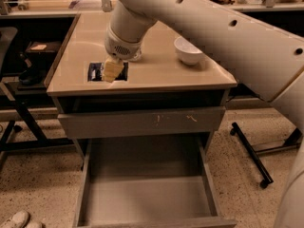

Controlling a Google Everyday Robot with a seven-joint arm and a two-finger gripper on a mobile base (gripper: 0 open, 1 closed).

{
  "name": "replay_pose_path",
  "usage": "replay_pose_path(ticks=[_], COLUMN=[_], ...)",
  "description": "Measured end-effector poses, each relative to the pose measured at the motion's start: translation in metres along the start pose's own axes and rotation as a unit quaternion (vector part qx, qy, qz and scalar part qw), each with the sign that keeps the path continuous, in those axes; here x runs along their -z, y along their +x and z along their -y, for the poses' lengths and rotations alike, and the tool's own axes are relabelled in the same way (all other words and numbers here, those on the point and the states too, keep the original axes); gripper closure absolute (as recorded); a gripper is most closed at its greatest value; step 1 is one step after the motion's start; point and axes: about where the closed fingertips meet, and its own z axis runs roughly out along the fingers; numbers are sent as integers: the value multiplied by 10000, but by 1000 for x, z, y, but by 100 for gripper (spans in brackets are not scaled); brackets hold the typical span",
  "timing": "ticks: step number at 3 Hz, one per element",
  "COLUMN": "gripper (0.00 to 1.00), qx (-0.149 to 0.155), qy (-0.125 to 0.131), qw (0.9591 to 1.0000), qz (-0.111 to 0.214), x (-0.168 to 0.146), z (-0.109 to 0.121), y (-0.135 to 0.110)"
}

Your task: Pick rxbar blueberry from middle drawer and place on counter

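Note:
The rxbar blueberry [96, 72], in a dark blue wrapper, is held crosswise in my gripper [112, 70] over the front left part of the beige counter [161, 72]. The cream fingers are shut on the bar's middle and its ends stick out on both sides. I cannot tell whether the bar touches the counter. The middle drawer [147, 198] is pulled out below, and its grey floor is bare. My white arm comes in from the upper right.
A white bowl [188, 50] stands on the counter's right side. A shut grey drawer front with orange scratches [142, 121] is above the open drawer. Dark furniture [19, 61] stands to the left. A wheeled black leg [251, 151] is on the floor to the right.

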Motion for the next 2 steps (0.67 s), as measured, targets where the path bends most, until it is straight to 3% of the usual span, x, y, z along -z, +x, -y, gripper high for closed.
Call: replay_pose_path(ticks=[1, 2], gripper=[100, 100], qx=[-12, 45], qy=[-12, 32], qw=[10000, 9997], qz=[17, 234], x=[-2, -9], z=[0, 19], y=[-3, -27])
